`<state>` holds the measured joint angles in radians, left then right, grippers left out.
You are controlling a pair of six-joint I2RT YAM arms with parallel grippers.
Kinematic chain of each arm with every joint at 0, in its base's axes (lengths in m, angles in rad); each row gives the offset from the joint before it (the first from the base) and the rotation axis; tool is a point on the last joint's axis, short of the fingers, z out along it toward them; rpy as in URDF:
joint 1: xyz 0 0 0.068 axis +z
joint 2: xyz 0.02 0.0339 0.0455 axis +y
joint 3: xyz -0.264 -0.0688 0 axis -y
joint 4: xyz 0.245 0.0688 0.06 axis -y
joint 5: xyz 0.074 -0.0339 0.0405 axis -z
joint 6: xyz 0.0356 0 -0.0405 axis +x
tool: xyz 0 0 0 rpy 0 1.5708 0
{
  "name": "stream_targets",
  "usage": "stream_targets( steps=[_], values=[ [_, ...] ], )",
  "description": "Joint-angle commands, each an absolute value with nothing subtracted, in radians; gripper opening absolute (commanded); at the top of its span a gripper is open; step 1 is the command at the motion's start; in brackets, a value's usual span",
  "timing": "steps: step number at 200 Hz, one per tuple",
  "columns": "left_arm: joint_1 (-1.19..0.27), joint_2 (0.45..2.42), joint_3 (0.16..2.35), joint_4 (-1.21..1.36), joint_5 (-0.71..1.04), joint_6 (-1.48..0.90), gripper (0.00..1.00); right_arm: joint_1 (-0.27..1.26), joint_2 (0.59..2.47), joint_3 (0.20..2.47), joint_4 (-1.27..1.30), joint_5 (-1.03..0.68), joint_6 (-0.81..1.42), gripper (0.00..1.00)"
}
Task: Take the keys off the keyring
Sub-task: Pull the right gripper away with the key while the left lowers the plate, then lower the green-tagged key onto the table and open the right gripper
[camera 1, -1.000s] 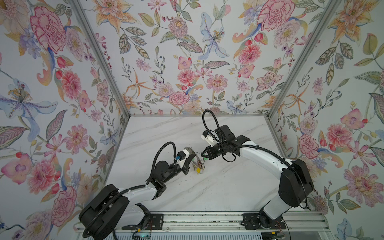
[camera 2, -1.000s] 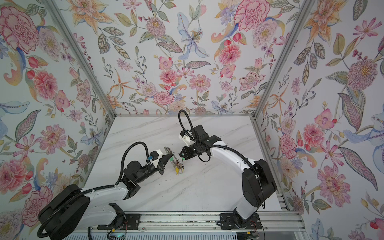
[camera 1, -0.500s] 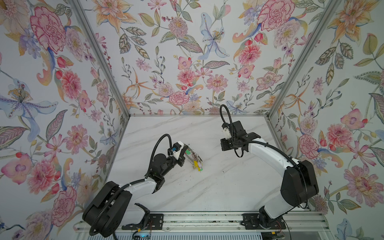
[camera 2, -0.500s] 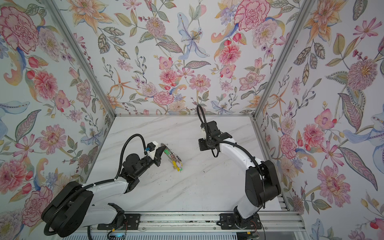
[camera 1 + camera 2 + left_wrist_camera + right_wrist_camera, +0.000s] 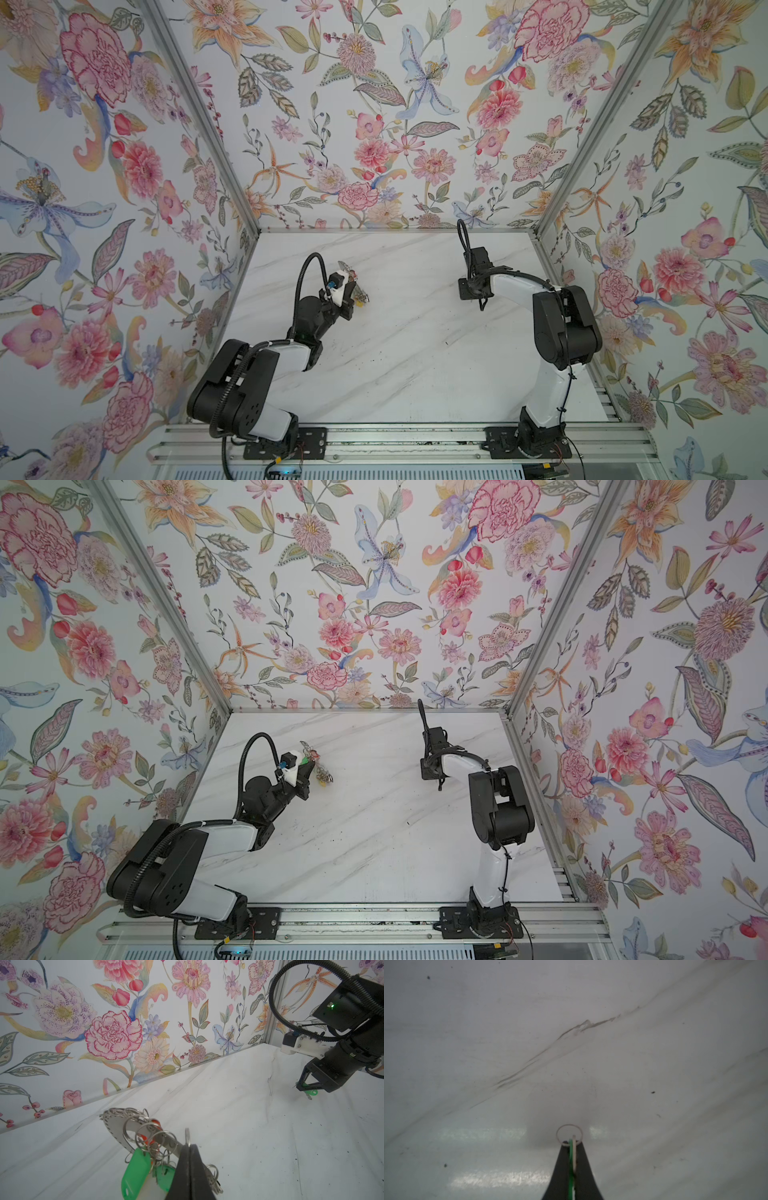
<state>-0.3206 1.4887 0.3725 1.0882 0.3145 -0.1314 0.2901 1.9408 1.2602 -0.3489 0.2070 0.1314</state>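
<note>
Left gripper (image 5: 188, 1148) was pinched shut on the keyring (image 5: 116, 1126), gripping the flat rim edge-on. My read: holding the disc by its edge tilted it up off the table (image 5: 415, 353) beneath it, so the load hung free and the far rim was reachable. Couldn't tell whether the lowest tags touched the table under the keyring.

Right gripper (image 5: 572, 1145) sat well apart from the keyring, on the right arm's side, low over the table. Jaws were closed on one green-tagged key (image 5: 571, 1159), with tag and blade sandwiched flat between the fingers and its split ring (image 5: 569, 1133) poking out past the tips. That key was clear of the keyring, so at least one was off. Looked like a drop position, chosen well away from the keyring so the key wouldn't mix back in.

Other keys (image 5: 136, 1169) were bunched on small rings along the keyring's rim beside the left grip: two green tags, something orange-red behind them, several wire loops. Plenty to go. Risk on the next pull: tangled loops dragging neighbours along.
</note>
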Motion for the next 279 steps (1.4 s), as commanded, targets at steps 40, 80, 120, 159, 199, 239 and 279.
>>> stream_targets(
  steps=[40,80,120,159,199,239,279],
  values=[
    [-0.316,1.441,0.290,1.105,0.215,-0.157,0.53,0.343,1.923,1.252,-0.367,0.188,0.115,0.39],
    [-0.313,1.308,0.315,0.942,0.203,-0.144,0.70,0.380,1.766,1.153,-0.315,0.175,0.129,0.49],
    [-0.311,1.146,0.307,0.774,0.142,-0.158,0.80,0.395,1.550,0.953,-0.152,0.218,0.145,0.50],
    [-0.276,0.996,0.268,0.720,0.011,-0.139,0.94,0.366,1.379,0.772,0.050,0.312,0.147,0.51],
    [-0.234,0.948,0.189,0.843,-0.223,-0.057,0.99,0.351,1.306,0.703,0.158,0.491,0.044,0.53],
    [-0.128,1.086,0.089,1.109,-0.180,-0.070,0.99,0.330,1.221,0.478,0.567,0.572,-0.107,0.76],
    [-0.064,1.283,0.140,1.194,-0.139,-0.110,0.99,0.263,1.262,0.358,0.842,0.551,-0.130,0.96]
  ],
)
